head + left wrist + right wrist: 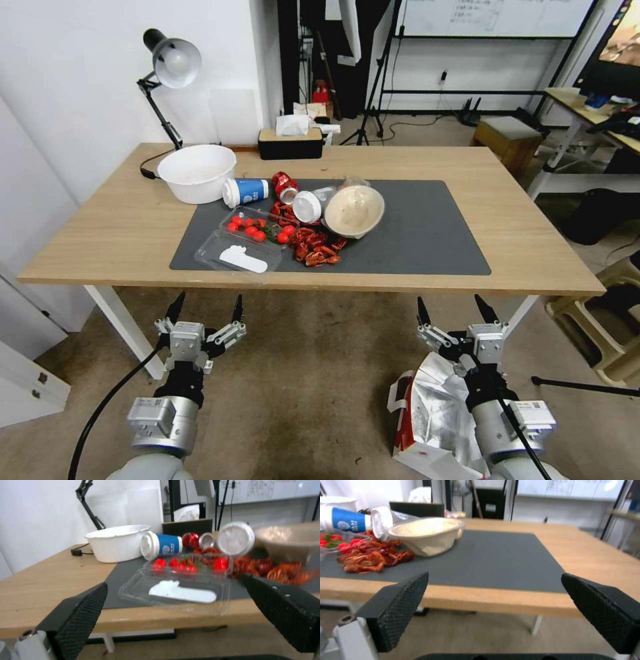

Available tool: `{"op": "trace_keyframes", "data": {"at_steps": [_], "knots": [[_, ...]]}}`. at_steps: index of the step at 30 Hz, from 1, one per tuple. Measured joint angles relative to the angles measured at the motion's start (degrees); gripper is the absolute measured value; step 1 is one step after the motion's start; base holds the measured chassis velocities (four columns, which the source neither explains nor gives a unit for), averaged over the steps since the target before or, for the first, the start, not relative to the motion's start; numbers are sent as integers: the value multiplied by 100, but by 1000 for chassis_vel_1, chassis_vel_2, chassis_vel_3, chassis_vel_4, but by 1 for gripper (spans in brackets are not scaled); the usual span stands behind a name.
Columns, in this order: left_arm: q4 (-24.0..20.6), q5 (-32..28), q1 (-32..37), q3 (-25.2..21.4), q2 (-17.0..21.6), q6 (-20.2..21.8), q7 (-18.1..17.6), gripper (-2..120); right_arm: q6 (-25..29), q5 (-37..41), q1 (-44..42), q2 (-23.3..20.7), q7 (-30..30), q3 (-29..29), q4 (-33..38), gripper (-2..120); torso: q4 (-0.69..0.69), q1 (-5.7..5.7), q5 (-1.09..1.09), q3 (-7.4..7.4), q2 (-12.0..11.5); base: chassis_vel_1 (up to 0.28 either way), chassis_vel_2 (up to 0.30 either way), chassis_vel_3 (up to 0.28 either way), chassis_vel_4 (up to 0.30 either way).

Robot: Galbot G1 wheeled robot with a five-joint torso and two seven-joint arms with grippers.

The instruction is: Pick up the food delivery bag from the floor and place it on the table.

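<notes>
The food delivery bag, red and white with a crumpled silver foil lining, stands on the floor at the lower right, partly hidden under my right arm. Just beyond the bag's top, below the table's front edge, my right gripper is open, holds nothing and points at the table. My left gripper is open too, at the same height to the left, far from the bag. The table has a light-wood top with a dark grey mat.
The left half of the mat is crowded: a white bowl at its far left corner, a tipped blue cup, a clear tomato box, red crayfish and a beige bowl. A lamp and tissue box stand behind. A stool is at the right.
</notes>
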Motion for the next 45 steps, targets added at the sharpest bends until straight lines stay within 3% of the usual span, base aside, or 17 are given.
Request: {"op": "trace_keyframes", "data": {"at_steps": [3,13,24,31,45], "knots": [[-329,-991,-190,286,544,461,-745,100,-873,617,-421,276,-907,878,719,100,-4,-1,-3,-1,2,0,0,0,0],[-722,-2311,-474,654,1343,1033,-1801,100,-854,563,-466,384,-956,902,770,100,-4,0,-2,0,2,0,0,0,0],[-718,-2384,-502,662,1423,1003,-1876,100,-785,481,-473,450,-963,879,773,100,-3,0,-3,0,1,0,0,0,0],[-653,-2463,-473,678,1420,765,-1975,100,-756,460,-495,453,-966,883,786,100,-3,0,-3,0,0,0,0,0,0],[-687,-2474,-450,682,1387,1007,-2044,100,-725,439,-522,447,-963,878,790,100,-3,-47,-3,-48,-96,0,0,0,0]]}}
